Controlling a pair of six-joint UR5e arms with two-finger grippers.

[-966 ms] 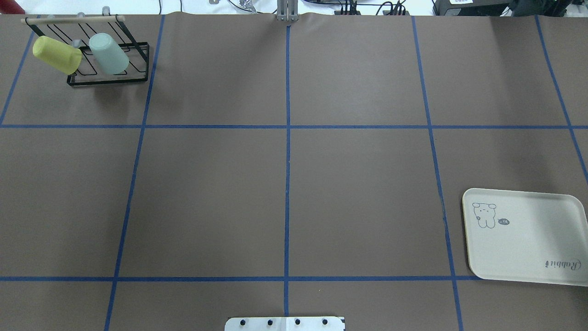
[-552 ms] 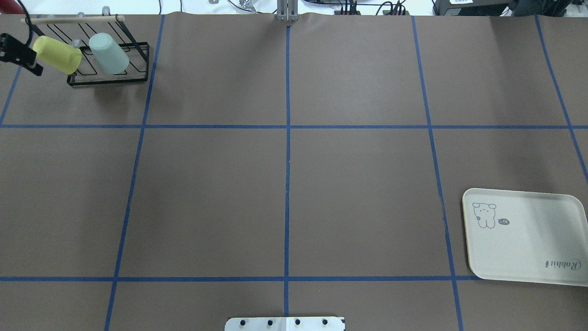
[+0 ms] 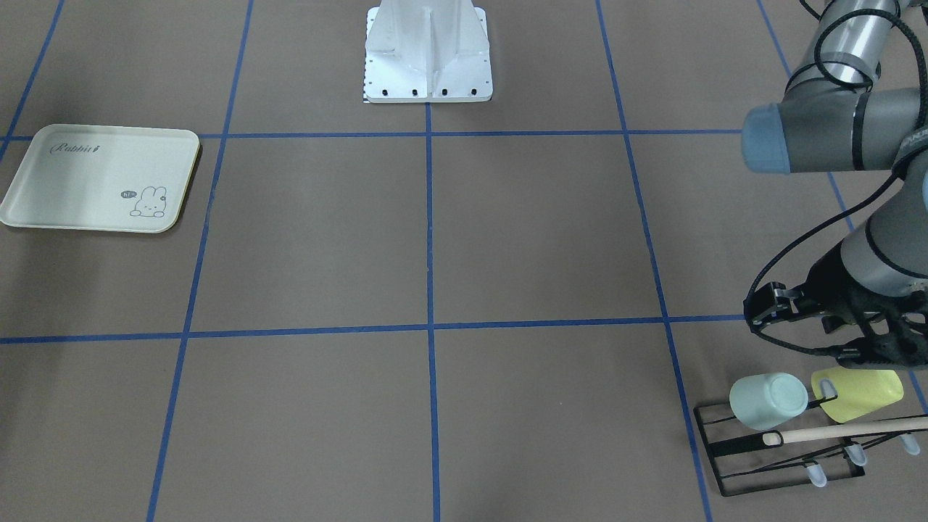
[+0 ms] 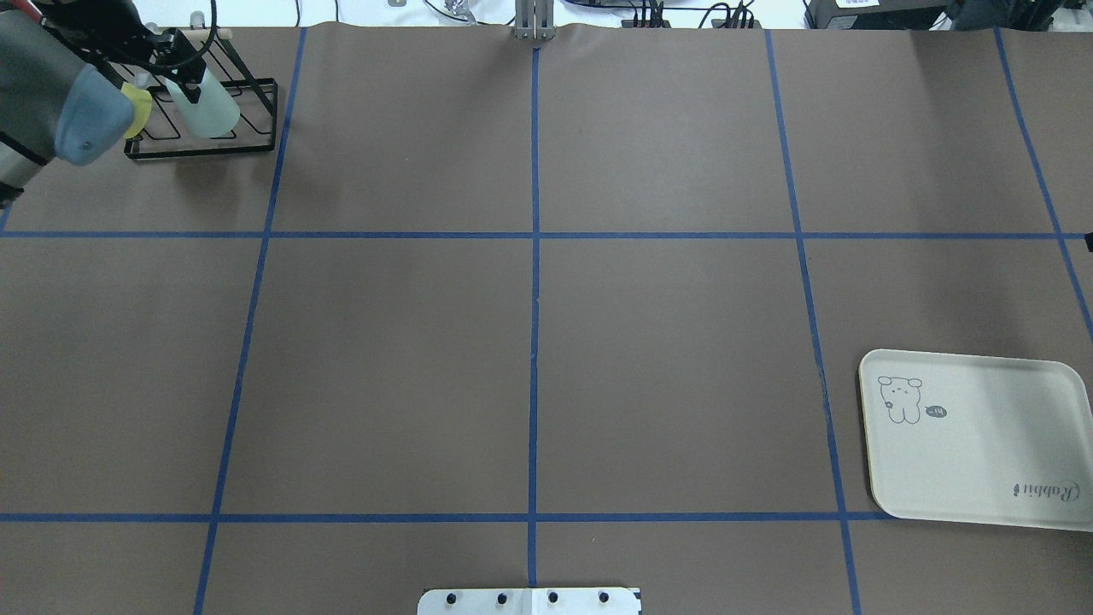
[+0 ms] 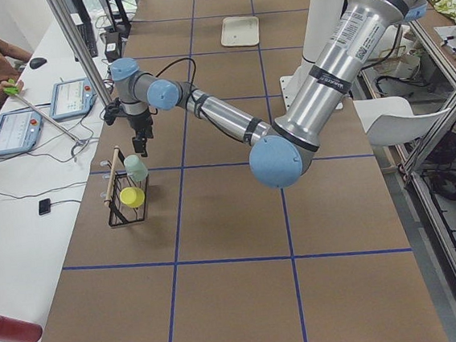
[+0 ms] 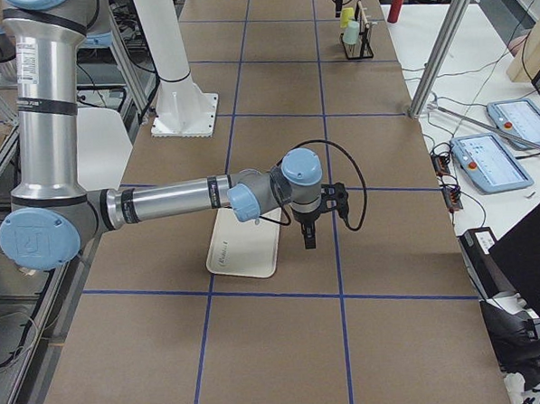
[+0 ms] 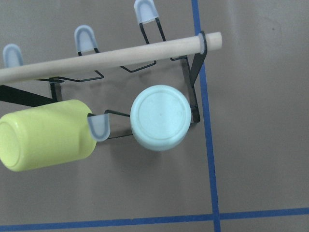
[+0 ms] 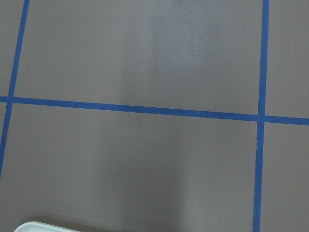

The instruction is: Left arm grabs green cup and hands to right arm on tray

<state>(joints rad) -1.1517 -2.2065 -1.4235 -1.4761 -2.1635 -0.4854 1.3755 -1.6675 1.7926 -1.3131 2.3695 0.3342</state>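
Note:
The pale mint-green cup [image 3: 768, 401] hangs upside down on a black wire rack [image 3: 732, 449] with a wooden rod, next to a yellow-green cup [image 3: 859, 394]. My left gripper [image 3: 873, 348] hovers just above the two cups without touching them; it is open. The left wrist view looks straight down on the green cup [image 7: 160, 117] and shows no fingers. The cream rabbit tray [image 4: 982, 444] lies at the near right of the table. My right gripper [image 6: 308, 236] hangs beside the tray [image 6: 245, 244], pointing down; I cannot tell its state.
The rack [image 4: 205, 147] stands at the table's far left corner. The white robot base plate [image 3: 428, 58] sits at the middle of the near edge. Blue tape lines divide the brown table top. An operator sits past the far edge in the exterior left view.
My left arm has come in from the left edge and now stands over the rack, covering part of both cups. The cups, rack and tray have not moved.

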